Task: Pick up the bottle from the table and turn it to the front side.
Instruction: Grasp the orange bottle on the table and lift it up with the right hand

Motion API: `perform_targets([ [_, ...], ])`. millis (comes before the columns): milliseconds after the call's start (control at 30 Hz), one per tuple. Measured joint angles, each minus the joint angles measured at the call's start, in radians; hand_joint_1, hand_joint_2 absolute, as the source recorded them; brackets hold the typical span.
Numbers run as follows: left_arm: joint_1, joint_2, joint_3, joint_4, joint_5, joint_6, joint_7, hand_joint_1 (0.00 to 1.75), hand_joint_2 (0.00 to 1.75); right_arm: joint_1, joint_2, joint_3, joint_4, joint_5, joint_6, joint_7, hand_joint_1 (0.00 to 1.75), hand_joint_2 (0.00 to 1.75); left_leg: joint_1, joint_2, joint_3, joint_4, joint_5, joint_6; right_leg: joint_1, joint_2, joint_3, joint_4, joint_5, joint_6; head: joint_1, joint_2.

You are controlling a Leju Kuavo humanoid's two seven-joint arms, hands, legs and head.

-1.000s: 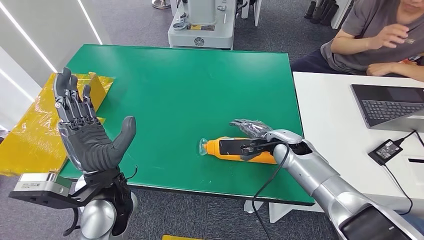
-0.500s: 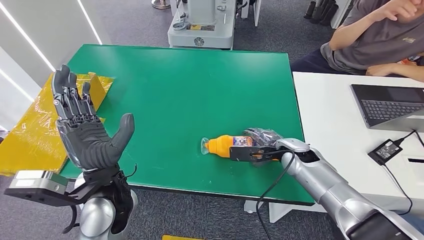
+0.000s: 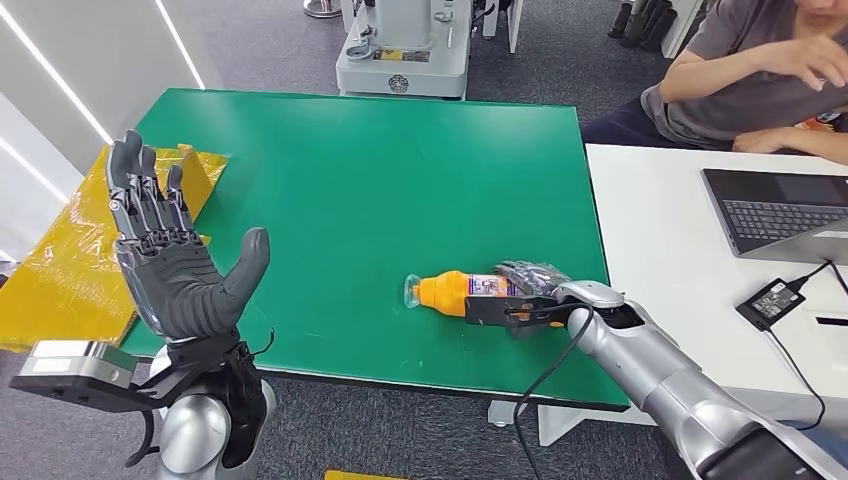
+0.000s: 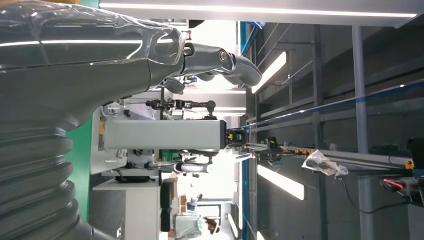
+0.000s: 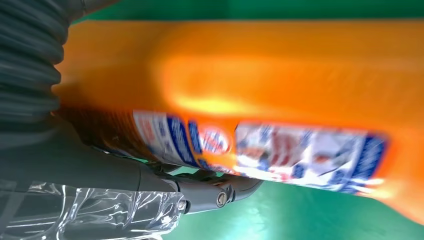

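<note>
We see the right hand (image 3: pixel 520 290) wrapped around the orange bottle (image 3: pixel 450 291), thumb on the near side and fingers over the far side, the label facing up. The bottle lies on its side near the front edge of the green table (image 3: pixel 380 180), clear cap pointing to the robot's left. The left hand (image 3: pixel 170 260) is raised off the table's left corner, palm out and fingers spread, holding nothing. Beside it lies yellow sheeting (image 3: pixel 70 260). A person (image 3: pixel 740 80) sits at a white desk (image 3: pixel 680 260) with a laptop (image 3: pixel 780 210).
</note>
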Motion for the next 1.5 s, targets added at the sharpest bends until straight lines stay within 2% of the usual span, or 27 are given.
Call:
perform_targets([
  [400,-0.001,0.005,-0.005,0.018,0.01,0.007,-0.005,0.0,1.75,0.006,-0.006,0.005,0.009,0.047,-0.045,0.056,0.0,1.75,0.0,0.0,0.0,0.0,0.0,0.0,0.0,0.0,0.001,0.0,0.0,0.0,0.0,0.0],
  [633,-0.004,0.005,-0.014,0.024,0.011,0.008,-0.005,0.0,1.75,0.005,-0.002,0.006,0.017,0.052,-0.05,0.061,0.03,1.75,0.0,0.0,0.0,0.0,0.0,0.0,0.0,0.0,0.001,0.0,0.0,0.0,0.0,0.0],
  [700,-0.008,0.005,-0.014,0.025,0.012,0.008,-0.005,0.0,1.75,0.005,0.0,0.006,0.019,0.052,-0.052,0.061,0.72,1.75,0.0,0.0,0.0,0.0,0.0,0.0,0.0,0.0,0.001,0.0,0.0,0.0,0.0,0.0],
  [767,-0.015,0.005,-0.015,0.031,0.015,0.009,-0.006,0.0,1.75,0.005,0.002,0.006,0.022,0.051,-0.062,0.055,1.53,1.75,0.0,0.0,0.0,0.0,0.0,0.0,0.0,0.0,0.001,0.0,0.0,0.0,0.0,0.0],
  [833,-0.019,0.005,-0.015,0.038,0.021,0.013,-0.009,0.0,1.75,0.006,0.006,0.005,0.024,0.049,-0.078,0.044,1.7,1.75,0.0,0.0,0.0,0.0,0.0,0.0,0.0,0.0,0.001,0.0,0.0,0.001,0.0,0.0],
  [1300,-0.014,0.013,-0.017,0.048,0.031,0.016,-0.02,0.0,1.75,0.041,0.013,-0.023,0.005,0.044,-0.156,0.024,1.75,1.75,0.0,-0.001,0.0,0.0,0.0,0.0,0.0,-0.001,0.001,0.0,0.0,0.001,0.0,0.0],
  [1500,0.006,0.018,-0.017,0.048,0.027,0.015,-0.023,0.0,1.75,0.088,0.027,-0.07,-0.048,0.045,-0.255,0.024,1.75,1.75,0.0,-0.001,-0.001,0.0,0.0,0.0,0.0,-0.001,0.001,0.0,0.0,0.001,0.0,0.0],
])
